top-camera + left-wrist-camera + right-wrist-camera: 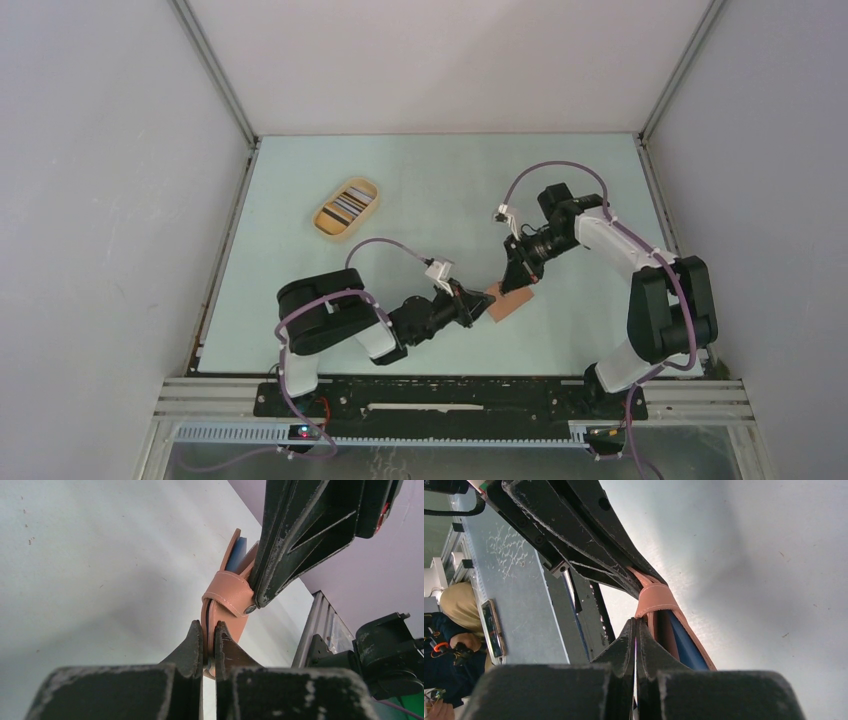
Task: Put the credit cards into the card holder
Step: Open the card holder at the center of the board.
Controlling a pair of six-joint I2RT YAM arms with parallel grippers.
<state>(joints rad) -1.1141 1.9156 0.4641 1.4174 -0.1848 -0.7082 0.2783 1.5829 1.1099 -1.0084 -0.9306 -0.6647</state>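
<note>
Card holder (508, 300) is held in the air near the bench (430, 180) centre, blue card (241, 547) showing inside. Left fingers (192, 645) are gripping its edge; right fingers (624, 645) are pressing shut, tips touching its strap.

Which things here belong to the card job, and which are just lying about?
Job: card holder, pinched by left pincer; right pincer shut at its strap; blue card inside; striped cards.
Lying about: tan oval tray under those cards; person offside.

Black-and-white arms (340, 320), looping purple cables (553, 164), scuffed black jaws, black base rail (450, 398)
</note>
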